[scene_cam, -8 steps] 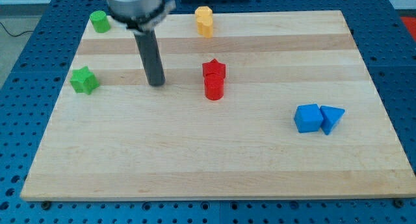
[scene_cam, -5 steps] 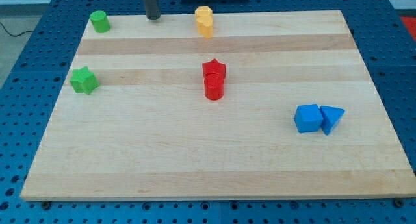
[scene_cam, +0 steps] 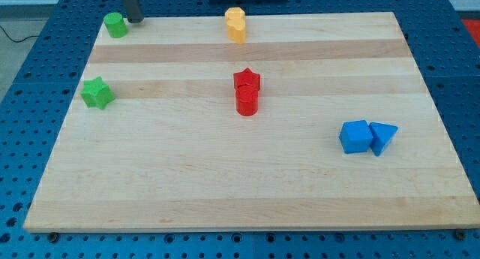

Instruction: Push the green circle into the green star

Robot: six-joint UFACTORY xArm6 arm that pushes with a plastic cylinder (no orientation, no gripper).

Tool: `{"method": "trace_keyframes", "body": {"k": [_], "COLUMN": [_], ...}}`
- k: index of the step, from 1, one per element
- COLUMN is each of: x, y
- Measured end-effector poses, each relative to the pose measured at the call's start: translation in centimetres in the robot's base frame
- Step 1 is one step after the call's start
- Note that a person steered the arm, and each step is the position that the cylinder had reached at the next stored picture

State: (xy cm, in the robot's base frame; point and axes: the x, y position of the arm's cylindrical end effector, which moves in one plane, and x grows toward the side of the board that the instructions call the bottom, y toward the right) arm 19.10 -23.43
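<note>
The round green circle (scene_cam: 115, 25) stands up, a smooth stubby block, in the upper left of the wooden board (scene_cam: 247, 176). My tip (scene_cam: 134, 20) is just right of it, holding nothing. The bumpy green star (scene_cam: 97, 92) sits lower down.

My tip (scene_cam: 134, 21) stands just right of the small green circle block (scene_cam: 115, 25) (top-left corner of the pale wooden board (scene_cam: 225, 176)); the green star block (scene_cam: 97, 92) lies well below.

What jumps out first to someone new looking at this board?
My tip sits at the view's top left, just right of the green circle, with the green star below them near the left edge. Mid-board, a red star touches a red cylinder.
</note>
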Motion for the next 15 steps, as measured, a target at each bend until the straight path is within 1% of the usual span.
{"method": "trace_keyframes", "body": {"k": [1, 3, 4, 5, 6, 7, 8, 9, 11, 12, 13, 15], "x": [0.1, 0.1, 0.6, 3.0, 3.3, 0.3, 0.1, 3.5, 15.2, 19.9, 21.0, 21.3], "y": [-1.1, -6.5, -7.1, -7.1, -7.1, -7.1, -7.0, -7.0, -7.1, -7.1, -7.1, -7.1]}}
